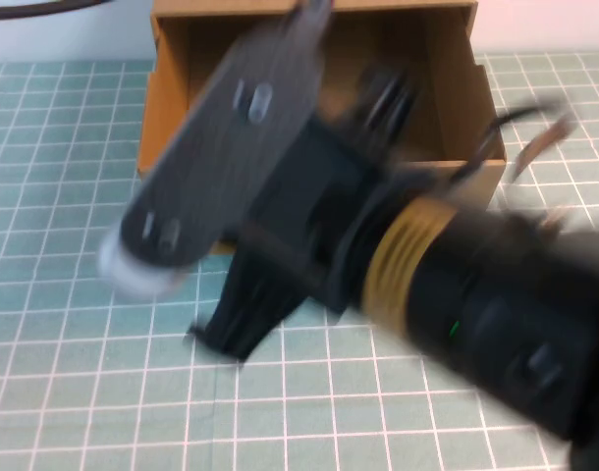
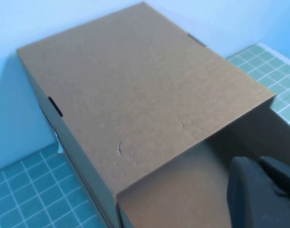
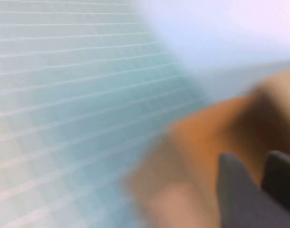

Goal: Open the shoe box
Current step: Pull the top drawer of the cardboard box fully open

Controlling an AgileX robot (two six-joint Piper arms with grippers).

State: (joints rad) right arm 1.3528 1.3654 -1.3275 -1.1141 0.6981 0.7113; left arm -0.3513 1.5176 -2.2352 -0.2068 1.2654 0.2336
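Black with a yellow band, the right arm (image 1: 457,294) slants over the teal gridded desk (image 1: 64,373), wrist pitched toward the brown cardboard shoe box (image 1: 167,108), probably to work its lid. The right claw (image 3: 260,164) sits close to the cardboard; open or closed, I cannot tell. The left claw (image 2: 261,190) hovers at the box's mouth, equally unclear. The box stands at the desk's far edge, inside showing, lid apparently raised.

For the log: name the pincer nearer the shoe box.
Left, probably. Left pincer sits at the open mouth of the shoe box; right pincer hangs in front of it, apart.
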